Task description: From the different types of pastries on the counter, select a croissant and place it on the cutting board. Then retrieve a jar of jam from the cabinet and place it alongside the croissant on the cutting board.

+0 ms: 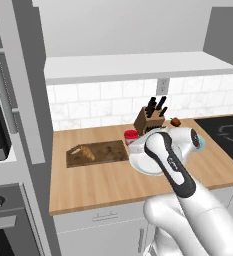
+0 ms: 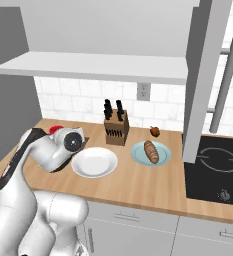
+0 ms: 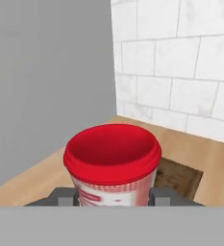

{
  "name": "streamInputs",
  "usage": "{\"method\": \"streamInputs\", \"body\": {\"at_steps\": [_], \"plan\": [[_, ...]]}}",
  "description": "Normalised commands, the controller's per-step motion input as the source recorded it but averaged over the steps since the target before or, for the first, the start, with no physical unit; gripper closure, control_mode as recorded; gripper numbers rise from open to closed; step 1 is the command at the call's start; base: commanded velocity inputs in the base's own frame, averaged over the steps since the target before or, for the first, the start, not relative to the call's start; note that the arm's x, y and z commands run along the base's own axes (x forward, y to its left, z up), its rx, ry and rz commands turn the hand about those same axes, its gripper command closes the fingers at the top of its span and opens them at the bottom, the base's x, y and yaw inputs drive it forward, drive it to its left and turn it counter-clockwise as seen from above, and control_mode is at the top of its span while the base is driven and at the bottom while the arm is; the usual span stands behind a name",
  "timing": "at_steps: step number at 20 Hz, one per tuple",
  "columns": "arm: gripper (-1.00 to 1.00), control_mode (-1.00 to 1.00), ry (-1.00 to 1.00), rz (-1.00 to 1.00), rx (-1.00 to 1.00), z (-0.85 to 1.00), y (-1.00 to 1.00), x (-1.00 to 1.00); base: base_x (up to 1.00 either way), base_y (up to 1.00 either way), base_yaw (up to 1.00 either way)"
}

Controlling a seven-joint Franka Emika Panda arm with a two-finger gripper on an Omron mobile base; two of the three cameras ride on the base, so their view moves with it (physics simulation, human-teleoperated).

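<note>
- Kitchen run with white tiled backsplash, tan wood-grain surface (image 1: 113, 180) on white drawer fronts, pale grey cabinet (image 1: 138, 67) with its long white shelf overhead.
- Croissant (image 1: 83, 152) lies on the cutting board (image 1: 108, 152), toward the board's left end. First half of the task reads as done.
- Croissant's long axis runs slantwise across the board, one tapered end toward the back-left, the other front-right.
- Jar of jam (image 3: 112, 166) sits between the fingers (image 3: 112, 197), one fingertip pressed on each flank. Fingers clenched on the jar; it is out of the cabinet.
- In the left base view the jar (image 1: 131, 136) shows at the board's right end, beside the white plate (image 1: 145, 162). Cannot tell whether its base touches the surface or hangs just above it.
- Jar upright: lid toward the top of the hand view, long axis vertical, crossing the line between the fingertips. Pale checked band visible just above the fingers.
- Beyond the jar, past the fingers, a corner of the dark board (image 3: 178, 178) shows, with bare wood between it and the wall.
- Left to do, by my judgement: carry the jar over the board, set it down next to the croissant, let go.
- Off-task: knife block (image 2: 116, 127), oblong pastry (image 2: 151, 151) on a bluish plate (image 2: 138, 156), small red-topped pastry (image 2: 155, 131) near the wall.
</note>
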Motion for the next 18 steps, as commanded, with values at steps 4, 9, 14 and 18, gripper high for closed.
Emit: {"method": "streamInputs", "body": {"at_steps": [4,9,14,18], "plan": [[1.0,-1.0,-0.02,0.0,0.0,-0.29,0.0,0.07,0.0,0.0,0.0],[1.0,-1.0,-0.24,0.0,0.18,-0.93,-0.04,0.41,0.0,0.0,0.0],[1.0,-1.0,-0.03,0.0,0.11,-0.37,0.0,0.17,0.0,0.0,0.0],[1.0,-1.0,0.08,0.0,0.0,-0.35,0.23,0.0,0.0,0.0,0.0]]}}
